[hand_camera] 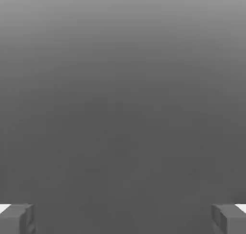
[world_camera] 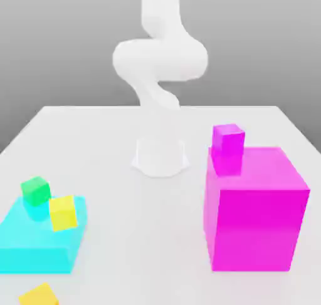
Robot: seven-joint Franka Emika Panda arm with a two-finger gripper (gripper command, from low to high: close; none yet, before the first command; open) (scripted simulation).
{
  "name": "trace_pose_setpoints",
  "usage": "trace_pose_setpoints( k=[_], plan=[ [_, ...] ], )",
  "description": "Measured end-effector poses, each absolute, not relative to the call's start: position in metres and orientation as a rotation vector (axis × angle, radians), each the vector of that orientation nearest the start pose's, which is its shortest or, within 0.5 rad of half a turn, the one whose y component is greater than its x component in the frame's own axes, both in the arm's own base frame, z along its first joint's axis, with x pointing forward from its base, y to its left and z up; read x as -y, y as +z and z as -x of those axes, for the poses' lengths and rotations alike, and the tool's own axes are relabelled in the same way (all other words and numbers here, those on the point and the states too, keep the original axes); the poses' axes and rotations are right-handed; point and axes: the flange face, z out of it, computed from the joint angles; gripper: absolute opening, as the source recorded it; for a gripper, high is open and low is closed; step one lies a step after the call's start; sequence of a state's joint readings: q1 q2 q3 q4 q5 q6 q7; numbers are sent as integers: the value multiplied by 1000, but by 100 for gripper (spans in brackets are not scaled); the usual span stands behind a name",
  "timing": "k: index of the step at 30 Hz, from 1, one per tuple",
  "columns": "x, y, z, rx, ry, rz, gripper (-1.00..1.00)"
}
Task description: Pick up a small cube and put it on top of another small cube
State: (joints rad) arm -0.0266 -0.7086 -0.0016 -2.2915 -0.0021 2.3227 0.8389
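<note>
A small magenta cube sits on the back left part of a large magenta block at the exterior view's right. A small green cube and a small yellow cube rest on a flat cyan block at the left. Another small yellow cube lies at the front edge. The white arm rises from its base at the table's middle back and leaves the picture upward. In the hand view my gripper stands open, its two grey fingertips far apart with nothing between them.
The white table has free room between the cyan block and the large magenta block. Its back edge runs behind the arm's base. The hand view looks at plain grey background.
</note>
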Motion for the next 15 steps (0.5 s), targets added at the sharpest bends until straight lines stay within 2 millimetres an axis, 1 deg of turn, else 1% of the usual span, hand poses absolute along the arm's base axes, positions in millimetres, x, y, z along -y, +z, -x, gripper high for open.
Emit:
trace_pose_setpoints(
  k=[4,8,12,15],
  plan=[
    [33,636,-428,-1295,-840,2443,0],
    [57,583,-468,-1457,-722,2429,0],
    [85,523,-500,-1618,-602,2402,0],
    [106,475,-517,-1738,-510,2374,0]
  ],
)
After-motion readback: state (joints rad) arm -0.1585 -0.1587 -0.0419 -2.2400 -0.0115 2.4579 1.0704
